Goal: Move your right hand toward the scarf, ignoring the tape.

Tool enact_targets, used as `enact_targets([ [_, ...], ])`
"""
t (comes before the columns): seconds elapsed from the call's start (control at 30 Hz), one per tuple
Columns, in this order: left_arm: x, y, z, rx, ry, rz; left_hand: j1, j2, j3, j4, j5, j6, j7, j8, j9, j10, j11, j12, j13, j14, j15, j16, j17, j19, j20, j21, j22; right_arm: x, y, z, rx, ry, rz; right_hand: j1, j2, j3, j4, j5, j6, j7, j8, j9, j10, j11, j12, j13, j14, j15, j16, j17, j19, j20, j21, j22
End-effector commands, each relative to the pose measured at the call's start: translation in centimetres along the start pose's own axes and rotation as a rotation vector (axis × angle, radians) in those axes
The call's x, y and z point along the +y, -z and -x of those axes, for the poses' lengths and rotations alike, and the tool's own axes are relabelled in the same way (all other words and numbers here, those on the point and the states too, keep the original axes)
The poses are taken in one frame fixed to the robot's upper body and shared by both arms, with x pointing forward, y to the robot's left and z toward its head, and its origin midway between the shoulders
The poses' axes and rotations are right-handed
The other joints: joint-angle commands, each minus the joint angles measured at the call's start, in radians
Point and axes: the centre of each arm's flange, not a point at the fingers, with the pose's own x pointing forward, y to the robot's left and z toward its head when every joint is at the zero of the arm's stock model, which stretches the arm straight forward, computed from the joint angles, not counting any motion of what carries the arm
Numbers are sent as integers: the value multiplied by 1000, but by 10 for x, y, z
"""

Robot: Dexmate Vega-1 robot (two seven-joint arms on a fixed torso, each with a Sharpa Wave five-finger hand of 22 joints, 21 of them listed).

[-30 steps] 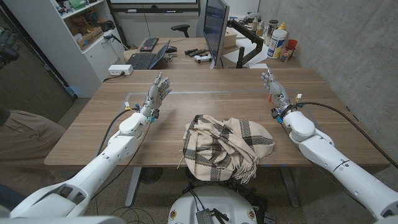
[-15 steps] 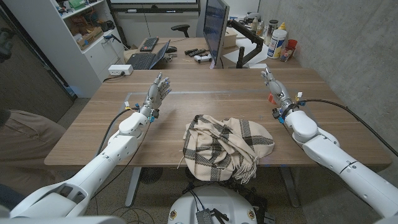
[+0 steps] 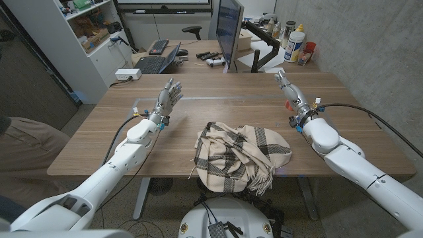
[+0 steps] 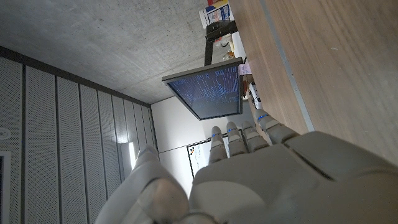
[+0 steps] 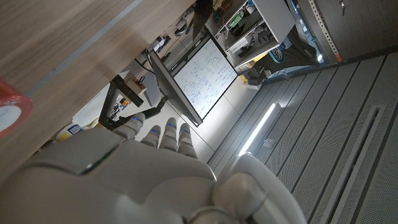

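Right hand (image 5: 124, 168), monitor (image 5: 193, 78), red tape (image 5: 9, 112).

The head camera is looking down over the table (image 3: 218, 112); each wrist camera is peering close along its hand, both catching the monitor (image 4: 208, 87).

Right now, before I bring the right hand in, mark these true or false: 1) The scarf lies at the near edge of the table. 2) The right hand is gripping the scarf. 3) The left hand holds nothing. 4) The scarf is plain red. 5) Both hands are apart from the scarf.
1) True: the scarf lies bunched at the table's near edge, between the arms.
2) False: the right hand is raised over the far right of the table, holding nothing.
3) True: the left hand is empty, fingers apart.
4) False: it is cream with dark checks.
5) True: neither touches it.
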Motion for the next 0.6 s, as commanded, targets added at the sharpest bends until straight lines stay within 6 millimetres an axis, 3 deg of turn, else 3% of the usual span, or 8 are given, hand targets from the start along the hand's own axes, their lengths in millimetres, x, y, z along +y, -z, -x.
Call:
enact_targets([
  [0.03, -3, 2, 1, 11, 15, -11, 9, 9, 0, -7, 2, -3, 5, 3, 2, -4, 0, 2, 3, -5, -51, 2, 3, 0, 0, 2, 2, 7, -16, 12, -28, -22, 64, 2, 18, -1, 2, 8, 4, -3, 2, 3, -6, 2, -1, 2, -9, 2, 1, 3, -8, -3, -4, 5],
  [0.23, -4, 2, 1, 15, 19, -17, 10, 9, 0, -9, 2, -3, 6, 3, 2, -3, -1, 3, 3, -6, -51, 2, 3, 0, 0, 3, 2, 12, -21, 19, -40, -12, 117, 5, 21, 1, 1, 8, 25, -5, 10, 3, -4, -1, 2, 2, -8, -6, 4, 3, -9, -4, -3, 5],
  [0.6, -9, 2, -2, 17, 32, -17, 11, 9, 0, -10, 2, -4, 7, 3, 2, -5, 0, 2, 3, -7, -50, 3, 3, -1, 0, 3, 2, 19, -30, 30, -49, -37, 194, 8, 23, 4, -1, 8, 6, -10, 2, 3, -37, -6, -9, 2, -10, -8, 5, 2, -10, -7, -1, 4],
])
